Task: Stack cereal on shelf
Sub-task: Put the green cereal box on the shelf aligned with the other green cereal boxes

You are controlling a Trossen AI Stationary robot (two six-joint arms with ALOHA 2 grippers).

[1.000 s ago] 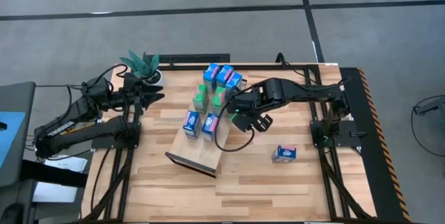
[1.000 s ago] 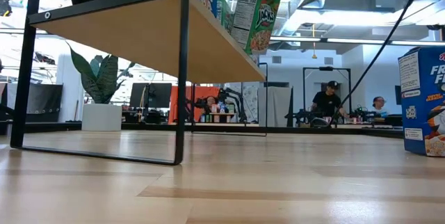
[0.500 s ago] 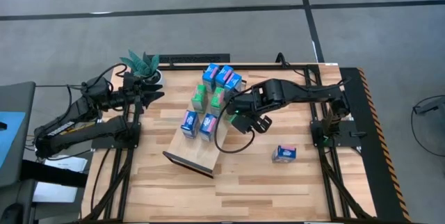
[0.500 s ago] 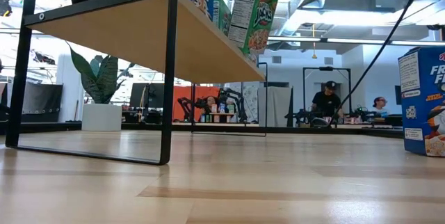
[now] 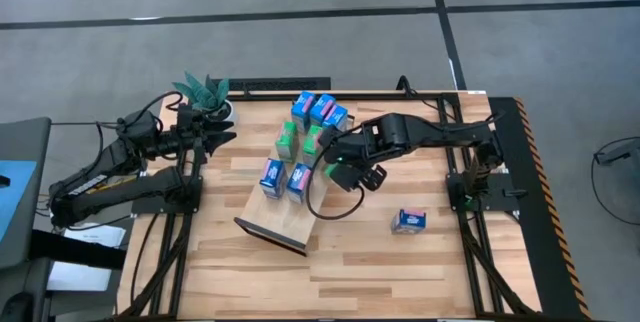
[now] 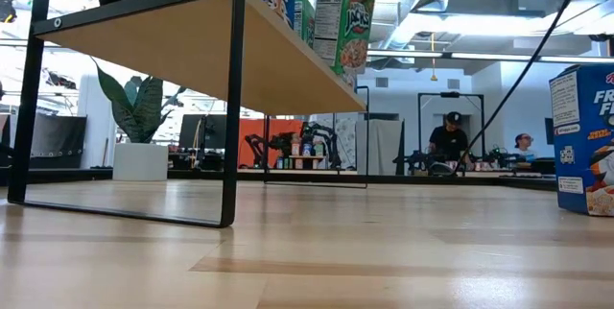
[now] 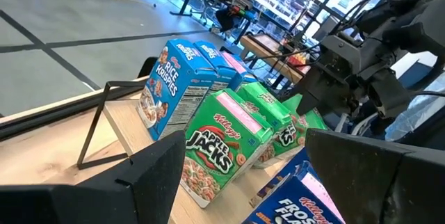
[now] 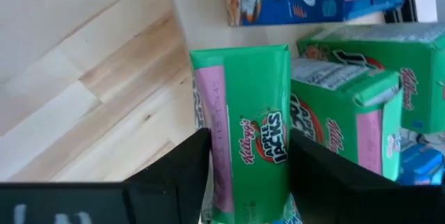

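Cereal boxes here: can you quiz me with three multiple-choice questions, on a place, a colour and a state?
1. The lone blue box lies: A on the shelf; B on the table; C on the floor.
2. The box at the right gripper is: A green; B blue; C red.
3. The left gripper has its jaws: A shut on a box; B open, empty; C shut, empty.
Answers: B, it sits apart from the shelf. A, green packaging. B, jaws spread, nothing between.

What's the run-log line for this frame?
right hand: astride green cereal box on shelf, releasing | left hand: open, waiting by plant | blue box: on table
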